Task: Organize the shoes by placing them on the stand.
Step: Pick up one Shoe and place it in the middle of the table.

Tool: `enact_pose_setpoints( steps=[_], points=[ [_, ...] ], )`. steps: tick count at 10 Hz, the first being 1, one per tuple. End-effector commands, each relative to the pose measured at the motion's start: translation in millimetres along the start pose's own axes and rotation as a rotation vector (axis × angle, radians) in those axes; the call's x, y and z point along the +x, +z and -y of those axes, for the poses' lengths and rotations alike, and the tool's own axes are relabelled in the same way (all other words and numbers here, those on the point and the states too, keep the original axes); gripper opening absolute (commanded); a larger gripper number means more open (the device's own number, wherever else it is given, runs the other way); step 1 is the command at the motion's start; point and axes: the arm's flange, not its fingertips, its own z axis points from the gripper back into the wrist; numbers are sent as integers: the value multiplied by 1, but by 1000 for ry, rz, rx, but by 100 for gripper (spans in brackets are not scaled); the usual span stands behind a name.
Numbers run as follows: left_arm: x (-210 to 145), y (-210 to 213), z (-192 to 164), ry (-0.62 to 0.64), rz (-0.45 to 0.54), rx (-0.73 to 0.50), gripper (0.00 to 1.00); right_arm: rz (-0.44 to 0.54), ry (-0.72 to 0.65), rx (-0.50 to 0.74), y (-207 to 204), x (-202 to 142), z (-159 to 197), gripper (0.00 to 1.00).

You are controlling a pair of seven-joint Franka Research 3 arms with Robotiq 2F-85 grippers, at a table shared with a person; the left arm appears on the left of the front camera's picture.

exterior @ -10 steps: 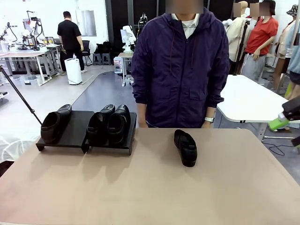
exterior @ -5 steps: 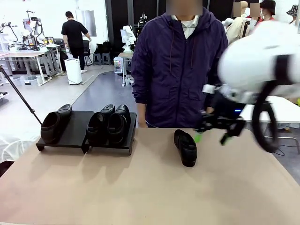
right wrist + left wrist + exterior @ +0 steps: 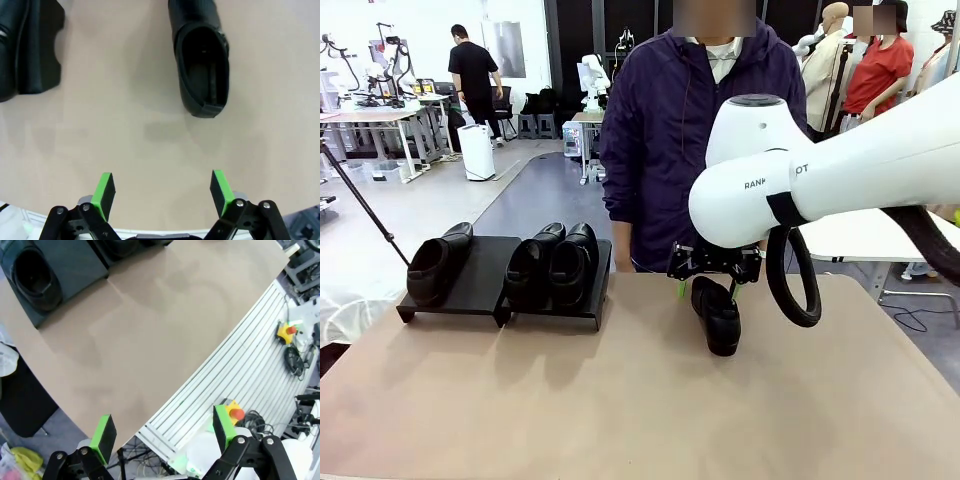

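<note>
A: Loose shoe [image 3: 201, 70] lying flat on the table [image 3: 620, 400], ahead of the right gripper [image 3: 162, 189] and off toward its right pad, opening up, heel end nearest. Not touched.
B: Gripper state?
A: Spread wide, nothing held. Same for the left gripper [image 3: 164, 431], parked over the table edge, well away from the shoe.
B: Other shoes?
A: Three shoes [image 3: 550, 262] already on the stand [image 3: 480, 285], far off the right gripper's left side; free space on the left panel beside the single shoe.
B: Best approach, probably?
A: Shift toward the right pad to centre over the shoe, straddle the side walls near the heel opening, descend, close firmly. Glossy leather, likely slippery; avoid pinching the toe.
</note>
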Motion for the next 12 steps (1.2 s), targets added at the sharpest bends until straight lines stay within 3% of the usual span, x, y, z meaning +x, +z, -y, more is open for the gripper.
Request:
enact_pose_setpoints(
  steps=[1,3,6,12],
  points=[
    [0,2,0,2,-8,-3,100,-21,38,17,9,-9,2,100],
    [0,2,0,2,-8,-3,100,-6,7,2,2,-2,-1,100],
    [0,2,0,2,-8,-3,100,-73,-66,-12,-42,77,-2,100],
    [0,2,0,2,-8,-3,100,-113,-74,-15,-120,126,7,100]
  ],
)
